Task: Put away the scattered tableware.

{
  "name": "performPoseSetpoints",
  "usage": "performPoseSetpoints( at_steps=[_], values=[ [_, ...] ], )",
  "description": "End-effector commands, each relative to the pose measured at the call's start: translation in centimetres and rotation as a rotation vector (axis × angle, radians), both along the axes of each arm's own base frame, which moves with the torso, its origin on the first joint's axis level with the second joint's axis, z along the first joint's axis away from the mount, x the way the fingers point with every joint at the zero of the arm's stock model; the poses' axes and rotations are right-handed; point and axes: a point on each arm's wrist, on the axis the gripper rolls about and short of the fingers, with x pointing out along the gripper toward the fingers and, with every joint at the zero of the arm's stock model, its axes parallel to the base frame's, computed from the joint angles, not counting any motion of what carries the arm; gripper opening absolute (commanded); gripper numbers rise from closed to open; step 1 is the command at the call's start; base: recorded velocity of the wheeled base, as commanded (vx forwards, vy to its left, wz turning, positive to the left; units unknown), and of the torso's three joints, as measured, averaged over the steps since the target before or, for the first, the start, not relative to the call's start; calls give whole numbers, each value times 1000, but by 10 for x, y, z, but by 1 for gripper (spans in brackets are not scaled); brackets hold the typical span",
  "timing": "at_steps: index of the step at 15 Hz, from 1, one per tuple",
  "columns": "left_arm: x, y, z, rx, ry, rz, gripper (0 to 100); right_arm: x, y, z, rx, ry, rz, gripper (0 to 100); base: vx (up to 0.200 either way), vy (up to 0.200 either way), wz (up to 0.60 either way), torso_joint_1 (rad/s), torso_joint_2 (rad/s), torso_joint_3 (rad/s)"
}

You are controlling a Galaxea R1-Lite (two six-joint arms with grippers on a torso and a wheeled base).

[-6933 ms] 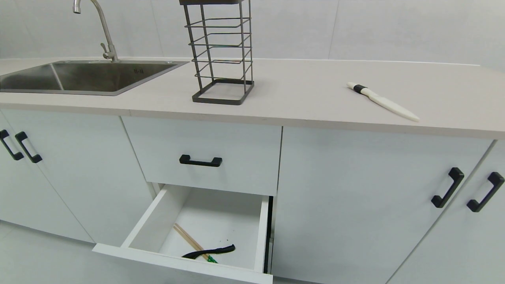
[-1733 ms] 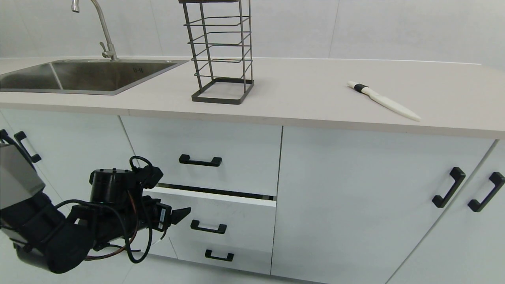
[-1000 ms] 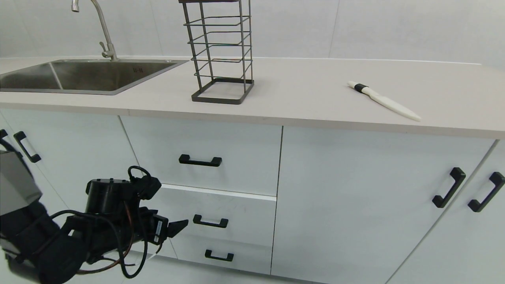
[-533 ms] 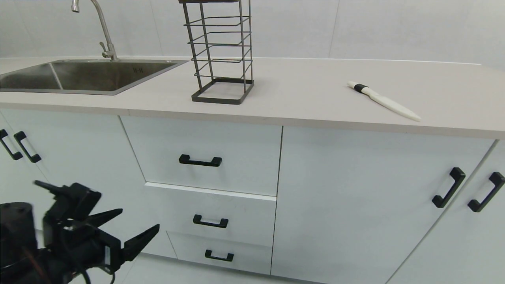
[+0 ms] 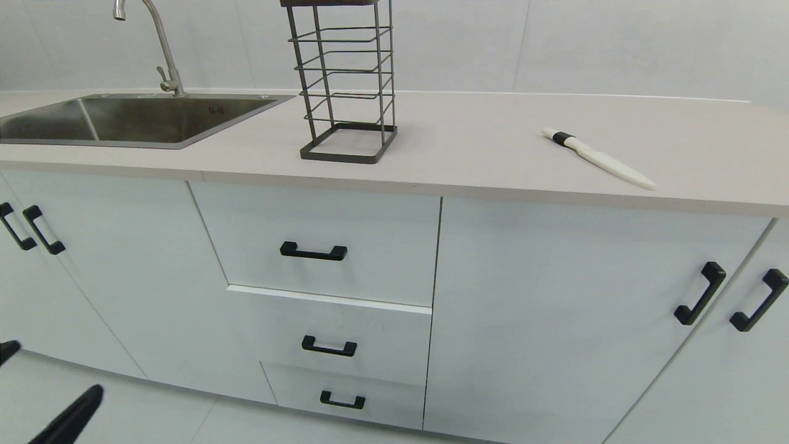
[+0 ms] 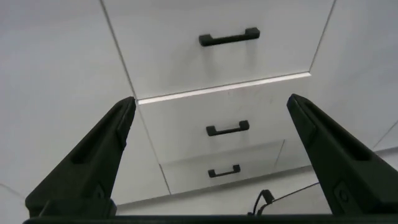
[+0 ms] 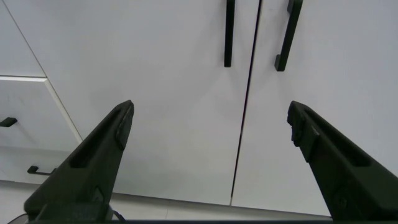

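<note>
A white knife (image 5: 598,159) with a black band on its handle lies on the countertop (image 5: 481,148), toward the right. Below the counter, the middle drawer (image 5: 370,324) is nearly shut, its black handle (image 5: 328,346) facing out. My left gripper (image 5: 58,365) is open and empty at the lower left, well away from the drawers. In the left wrist view, the left gripper (image 6: 211,102) frames the stack of three drawer fronts (image 6: 249,134). My right gripper (image 7: 210,107) is open and empty, facing a pair of white cabinet doors (image 7: 186,124).
A black wire rack (image 5: 345,80) stands on the counter's middle. A steel sink (image 5: 123,117) with a faucet (image 5: 163,46) is at the far left. White cabinet doors with black handles (image 5: 699,293) flank the drawers.
The middle drawer, open earlier with chopsticks and a black utensil inside, was pushed nearly shut by my left gripper. The left arm then drew back up and to the left.
</note>
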Motion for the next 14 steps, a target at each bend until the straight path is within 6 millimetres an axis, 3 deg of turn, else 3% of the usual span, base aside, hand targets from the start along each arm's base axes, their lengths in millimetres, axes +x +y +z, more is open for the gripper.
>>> performPoseSetpoints(
  at_steps=[1, 5, 6, 10, 14],
  values=[
    [-33, 3, -1, -5, -167, 66, 100, 0, 0, 0, 0, 2, 0, 100, 0, 0, 0, 0, 0, 0],
    [-34, 3, -23, 56, -158, 65, 100, 0, 0, 0, 0, 2, 0, 100, 0, 0, 0, 0, 0, 0],
    [-35, 3, -45, 99, -151, 72, 100, 0, 0, 0, 0, 2, 0, 100, 0, 0, 0, 0, 0, 0],
    [-45, 2, -72, 116, -58, 118, 100, 0, 0, 0, 0, 2, 0, 100, 0, 0, 0, 0, 0, 0],
    [-44, 3, -75, 68, -19, 164, 100, 0, 0, 0, 0, 2, 0, 100, 0, 0, 0, 0, 0, 0]
  ],
)
